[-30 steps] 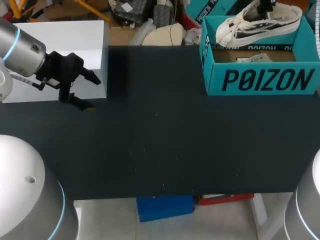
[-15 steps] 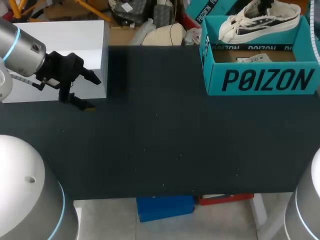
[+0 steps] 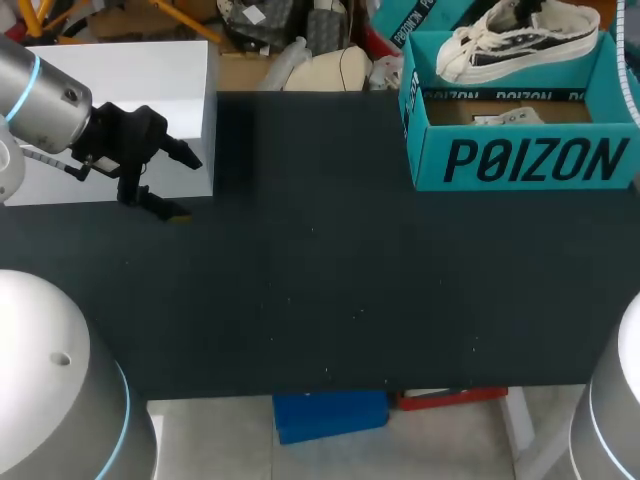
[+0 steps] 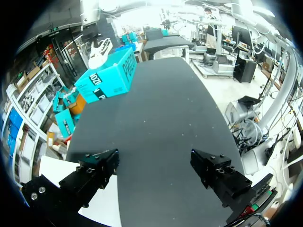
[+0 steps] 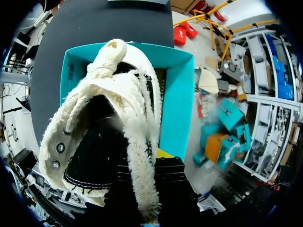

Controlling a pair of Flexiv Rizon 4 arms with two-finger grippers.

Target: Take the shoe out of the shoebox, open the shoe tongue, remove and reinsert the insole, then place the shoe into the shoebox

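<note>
Nearly done — white sneaker (image 3: 520,40) pinched by its collar in the right hand (image 5: 144,175) just above the teal shoebox (image 3: 520,160), left hand (image 4: 155,160) spread wide over the surface (image 3: 330,280) — tongue and insole done, only the end of the return pending.

My counter (image 3: 330,300) was a wide matte black top, dotted with faint pale specks, lit softly and evenly, a white block (image 3: 120,110) stood at its far left corner, a darker band of shadow (image 3: 232,140) lay beside that block
</note>
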